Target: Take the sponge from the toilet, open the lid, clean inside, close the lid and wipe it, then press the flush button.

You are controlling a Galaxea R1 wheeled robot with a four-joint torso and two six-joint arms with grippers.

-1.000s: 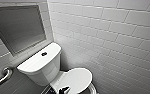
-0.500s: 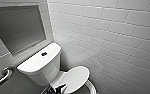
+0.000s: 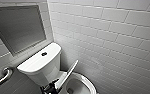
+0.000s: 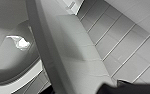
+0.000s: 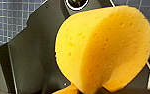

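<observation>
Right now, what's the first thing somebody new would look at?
Probably the bright yellow sponge, bent over and looming large in the right wrist view. Next comes the white lid, tipped half up over the toilet bowl in the head view, with the dark left gripper at its lower edge.

Right-hand wall [image 3: 111,37] is long white tiles laid like brickwork, with thin dark joints, running up past the top edge of the head view. At the corner it meets the left wall [image 3: 49,30], tiled the same way but greyer. A big flat grey panel [image 3: 17,27] in a pale frame is set into that left wall. Below the panel, low at the left edge, a shiny metal grab bar [image 3: 1,79] curves up at its end. Right wrist view: a floor of tiny square blue-grey tiles [image 5: 11,20] with pale joints.
</observation>
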